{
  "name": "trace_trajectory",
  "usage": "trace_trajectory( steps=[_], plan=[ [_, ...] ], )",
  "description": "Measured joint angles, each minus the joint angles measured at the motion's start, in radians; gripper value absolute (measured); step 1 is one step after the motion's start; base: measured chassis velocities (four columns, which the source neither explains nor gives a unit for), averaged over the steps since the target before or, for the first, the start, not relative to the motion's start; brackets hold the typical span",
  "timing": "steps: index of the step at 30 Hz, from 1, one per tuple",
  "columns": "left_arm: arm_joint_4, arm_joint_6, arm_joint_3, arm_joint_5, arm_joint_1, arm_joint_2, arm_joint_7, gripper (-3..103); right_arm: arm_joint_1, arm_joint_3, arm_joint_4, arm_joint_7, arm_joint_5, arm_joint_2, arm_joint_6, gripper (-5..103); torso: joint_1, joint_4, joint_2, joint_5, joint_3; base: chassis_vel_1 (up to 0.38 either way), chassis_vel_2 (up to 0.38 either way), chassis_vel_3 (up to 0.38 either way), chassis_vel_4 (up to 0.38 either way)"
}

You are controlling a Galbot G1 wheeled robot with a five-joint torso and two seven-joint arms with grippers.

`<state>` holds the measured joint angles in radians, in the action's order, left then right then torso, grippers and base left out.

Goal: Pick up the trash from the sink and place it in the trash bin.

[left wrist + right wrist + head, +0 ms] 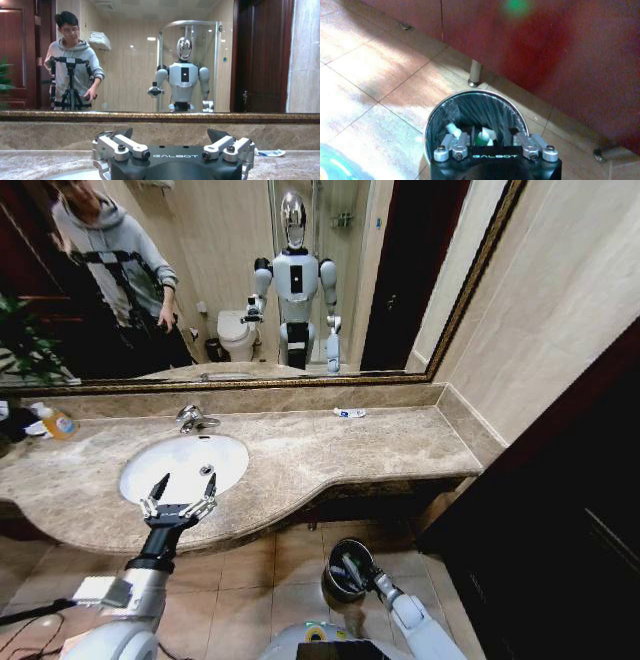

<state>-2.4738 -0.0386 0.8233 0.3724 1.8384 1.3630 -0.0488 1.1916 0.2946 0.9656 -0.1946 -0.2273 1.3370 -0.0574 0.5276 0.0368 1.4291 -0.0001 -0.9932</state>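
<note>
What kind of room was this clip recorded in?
A bathroom, most likely in a hotel or home: a white oval sink with a chrome faucet set in a marble counter, a wide framed mirror above it reflecting a toilet and glass shower enclosure.

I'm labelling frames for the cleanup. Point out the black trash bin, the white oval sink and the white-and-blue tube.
Round black trash bin [470, 108], right wrist view: liner wall.
White oval sink [165, 465], head view: bare basin.
White-and-blue tube [349, 413], head view: middle.
</note>
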Motion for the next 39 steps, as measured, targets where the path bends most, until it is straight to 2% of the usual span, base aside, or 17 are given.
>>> trace_trajectory(
  steps=[1,2,4,5,9,10,12,14,17,22,26,31,34,38,39],
  plan=[
    [0.0,0.0,0.0,0.0,0.0,0.0,0.0,100,0.0,0.0,0.0,0.0,0.0,0.001,-0.001,44,0.0,0.0,0.0,0.0001,0.0,0.0,0.0,0.0,0.0],
    [0.0,0.0,0.0,0.0,0.0,0.0,0.0,100,0.0,0.0,0.0,0.0,0.0,0.001,-0.001,44,0.0,0.0,0.0,0.0001,0.0,0.0,0.0,0.0,0.0],
    [0.0,0.0,0.0,0.0,0.0,0.0,0.0,100,0.005,0.0,0.003,0.0,0.0,0.001,-0.002,54,0.0,0.0,0.0,0.0001,0.0,0.0,0.0,0.0,0.0],
    [0.0,0.0,0.0,0.0,0.0,0.0,0.0,100,0.005,0.0,0.003,0.0,0.0,0.001,-0.002,54,0.0,0.0,0.0,0.0001,0.0,0.0,0.0,0.0,0.0],
    [0.0,0.0,0.0,0.0,0.0,0.0,0.0,100,0.019,0.003,0.012,0.0,0.0,0.002,-0.002,77,0.0,0.0,0.0,0.0,0.0,0.0,0.0,0.0,0.0],
    [0.0,0.0,0.0,0.0,0.0,0.0,0.0,100,0.019,0.003,0.012,0.0,0.0,0.002,-0.002,77,0.0,0.0,0.0,0.0,0.0,0.0,0.0,0.0,0.0],
    [0.0,0.0,0.0,0.0,0.0,0.0,0.0,100,0.026,0.004,0.019,0.0,0.0,0.002,-0.003,87,0.0,0.0,0.0,0.0001,0.0,0.0,0.0,0.0,0.0],
    [0.0,0.0,0.0,0.0,0.0,0.0,0.0,100,0.028,0.005,0.022,0.0,0.0,0.002,-0.003,87,0.0,0.0,0.0,0.0001,0.0,0.0,0.0,0.0,0.0],
    [0.0,0.0,0.0,0.0,0.0,0.0,0.0,100,0.046,0.012,0.05,0.001,0.006,0.001,-0.001,99,0.0,0.0,0.0,0.0002,0.0,0.0,0.0,0.0,0.0],
    [0.0,0.0,0.0,0.0,0.0,0.0,0.0,100,0.092,0.019,0.132,0.006,0.045,-0.014,0.014,100,0.0,0.0,0.0,0.0001,0.0,0.0,0.0,0.0,0.0],
    [0.0,0.0,0.0,0.0,0.0,0.0,0.0,100,0.192,0.04,0.298,0.023,0.099,-0.051,0.032,100,0.0,0.0,0.0,0.0001,0.0,0.0,0.0,0.0,0.0],
    [0.0,0.0,0.0,0.0,0.0,0.0,0.0,100,0.287,0.079,0.445,0.027,0.117,-0.069,0.009,100,0.0,0.0001,0.0,0.0004,0.0,0.0,0.0,0.0,0.0],
    [0.0,0.0,0.0,0.0,0.0,0.0,0.0,100,0.475,0.135,0.682,0.038,0.194,-0.095,-0.003,100,0.0,-0.0001,0.0,0.0003,0.0,0.0,0.0,0.0,0.0],
    [0.0,0.0,0.0,0.0,0.0,0.0,0.0,100,0.557,0.175,0.785,0.047,0.224,-0.086,-0.008,100,0.0,-0.0003,0.0,-0.0005,0.0,0.0,0.0,0.0,0.0],
    [0.0,0.0,0.0,0.0,0.0,0.0,0.0,100,0.615,0.204,0.873,0.056,0.239,-0.071,-0.015,100,0.0,-0.0003,0.0,0.0003,0.0,0.0,0.0,0.0,0.0]
  ],
)
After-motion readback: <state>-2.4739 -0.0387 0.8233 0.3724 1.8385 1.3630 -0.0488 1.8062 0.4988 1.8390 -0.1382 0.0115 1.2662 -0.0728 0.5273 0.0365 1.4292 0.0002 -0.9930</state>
